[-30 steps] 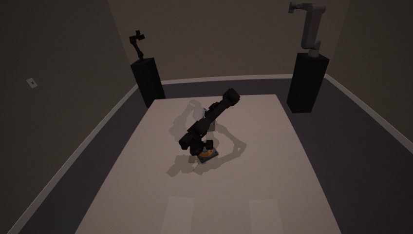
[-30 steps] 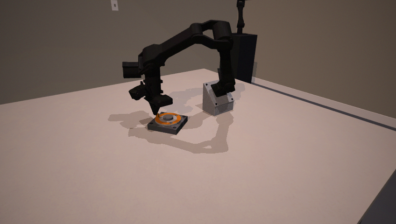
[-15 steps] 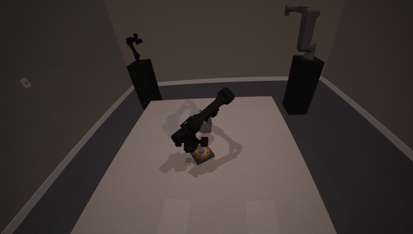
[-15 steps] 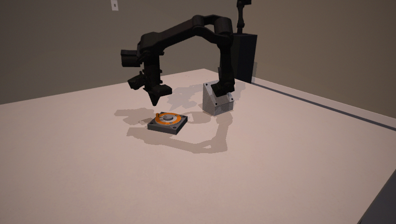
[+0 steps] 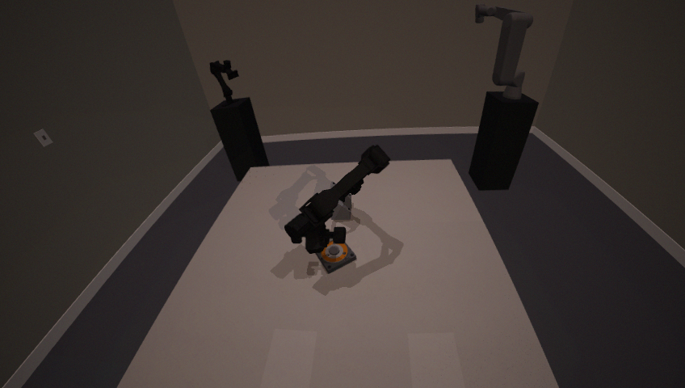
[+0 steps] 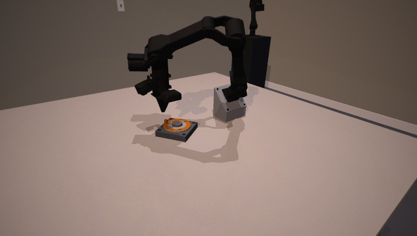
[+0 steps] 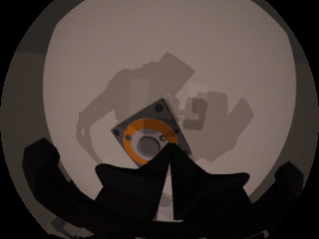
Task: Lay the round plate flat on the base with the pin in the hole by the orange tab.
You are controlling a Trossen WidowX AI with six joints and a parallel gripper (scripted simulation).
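The round plate [image 5: 329,259] [image 6: 184,129] [image 7: 147,123] sits around the grey post [image 5: 334,250] [image 6: 176,123] [image 7: 149,145] on the dark square base [image 6: 170,136] [image 7: 145,114]. It looks about level and close to the base. Its orange tab [image 6: 165,121] stands up at the plate's left in the exterior view. In the wrist view, the small hole [image 7: 162,137] beside the tab shows a lighter spot inside; whether this is the pin is too small to tell surely. My gripper [image 6: 163,111] [image 7: 170,145] is shut and empty, above the tab side and apart from the plate.
The arm's grey wedge mount [image 5: 342,212] [image 6: 232,116] stands behind the base on the pale table [image 5: 365,312] [image 6: 234,190]. Two black pedestals [image 5: 237,139] [image 5: 502,144] with other arms stand beyond the table's back corners.
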